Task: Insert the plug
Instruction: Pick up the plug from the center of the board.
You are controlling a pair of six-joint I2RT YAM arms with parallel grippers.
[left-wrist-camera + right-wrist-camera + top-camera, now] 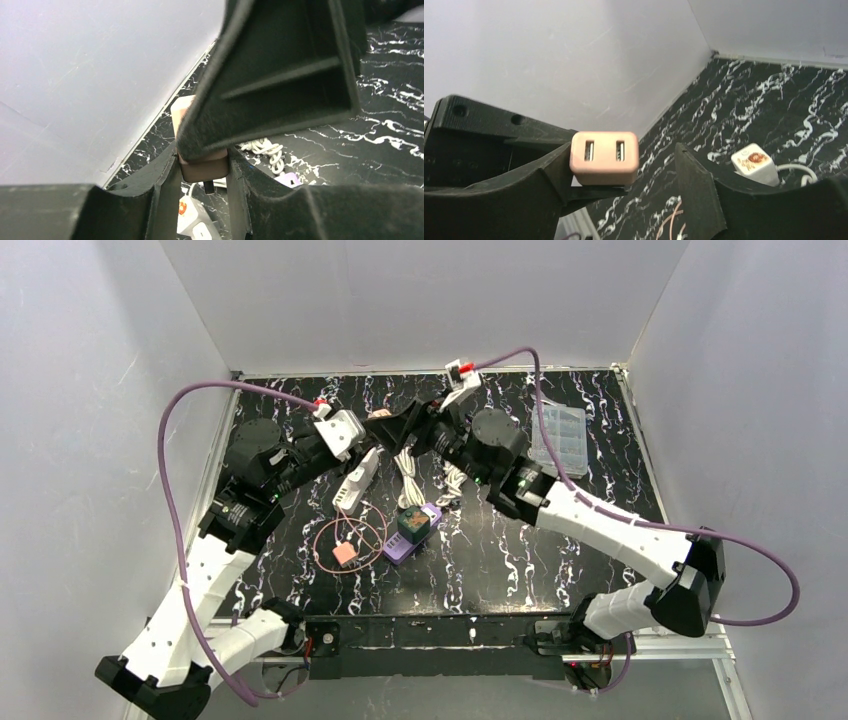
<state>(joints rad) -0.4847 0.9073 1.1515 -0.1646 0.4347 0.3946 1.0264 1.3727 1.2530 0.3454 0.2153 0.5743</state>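
Grips one pink plug (604, 157) tight between left gripper (203, 170) jaws, inside right gripper (621, 166) jaws released wide around it; near the jaws, one white strip (356, 480), one purple strip (412, 532); well apart, one clear box (560, 435), contents unclear.

top: fixed high behind the arm bases (330, 635), looks down and forward, far off, takes in the whole table (500, 550) | left wrist: very near the plug (205, 169), faces wall (75, 75) and table | right wrist: near, faces a wall corner | shared: plug and table in all three
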